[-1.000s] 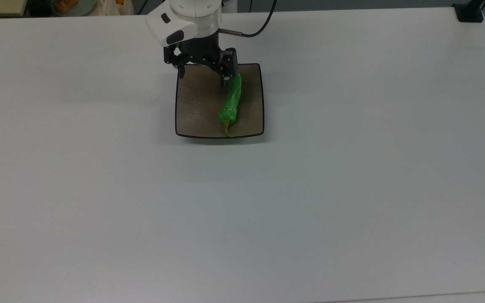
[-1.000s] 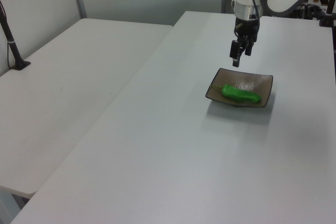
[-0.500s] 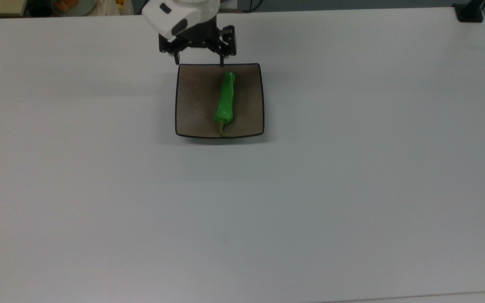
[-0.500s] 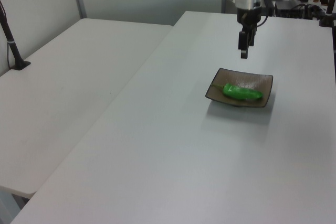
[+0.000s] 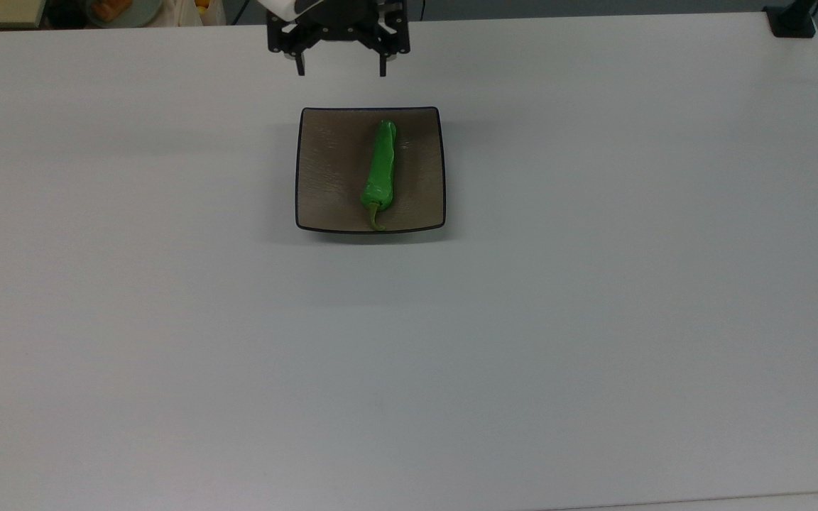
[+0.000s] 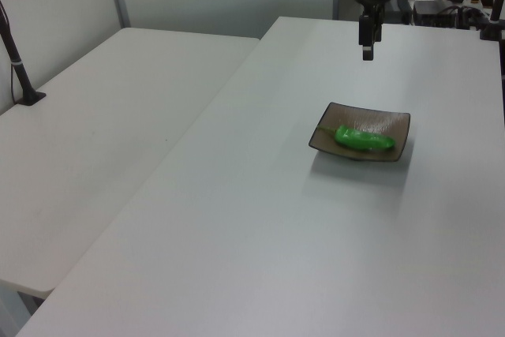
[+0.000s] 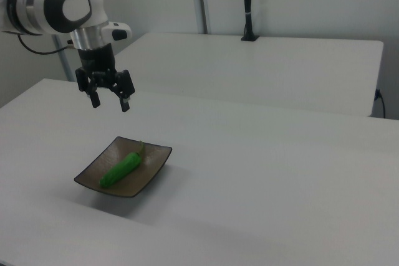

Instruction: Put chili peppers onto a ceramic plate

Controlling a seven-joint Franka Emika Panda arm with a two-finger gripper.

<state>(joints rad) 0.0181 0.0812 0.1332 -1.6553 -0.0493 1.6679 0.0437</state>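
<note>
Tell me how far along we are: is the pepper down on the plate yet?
Done: the chili pepper lies flat inside the ceramic plate, its stem toward the top view's lower rim. In hand: nothing; the gripper hangs open and empty above the table, past the plate's far edge. Left: nothing visible on the placing itself.

Showing bright glossy green along the chili pepper, fading to olive-brown at its thin stem. Wearing a brown-grey glaze with faint paler streaks on the ceramic plate, edged by a thin dark rim. Spreading plain pale grey-white across the table. Contrasting matt black on the gripper with the white and grey shell of the arm above it. Standing black against the pale wall, a thin pole at the rear.
</note>
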